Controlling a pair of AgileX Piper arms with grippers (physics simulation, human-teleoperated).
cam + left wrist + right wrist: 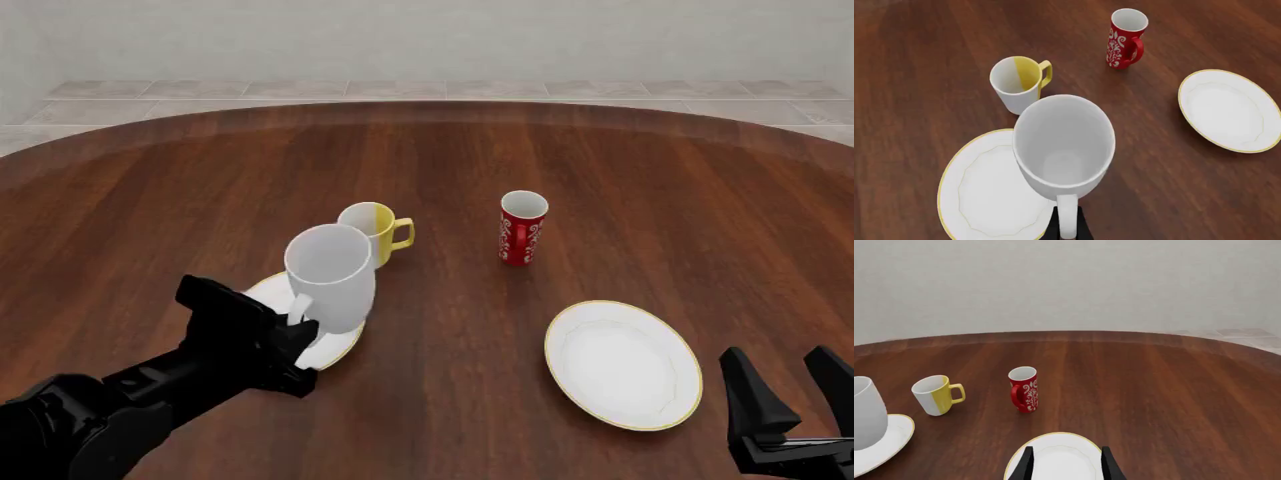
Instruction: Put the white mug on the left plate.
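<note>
**White mug held over left plate**

My left jaws [296, 335] are clenched on the handle of the white mug [331, 276]. In the left wrist view the loop handle runs down between the two dark fingers [1082, 227], with the mug's open mouth facing the camera. The mug is upright, tilted slightly, above the right-hand portion of the left plate [274, 292]. The frames do not show whether its base touches the plate.

The left plate lies flat on the wooden tabletop [627, 170]. The white-and-yellow mug [372, 232] stands just beyond the plate, handle pointing right. The red patterned cup [522, 228] stands upright further right, well apart from both mugs.

My right jaws [798, 398] are released, fingers spread and holding nothing. They hover at the near edge of the right plate [622, 363], which lies flat on the tabletop.
</note>
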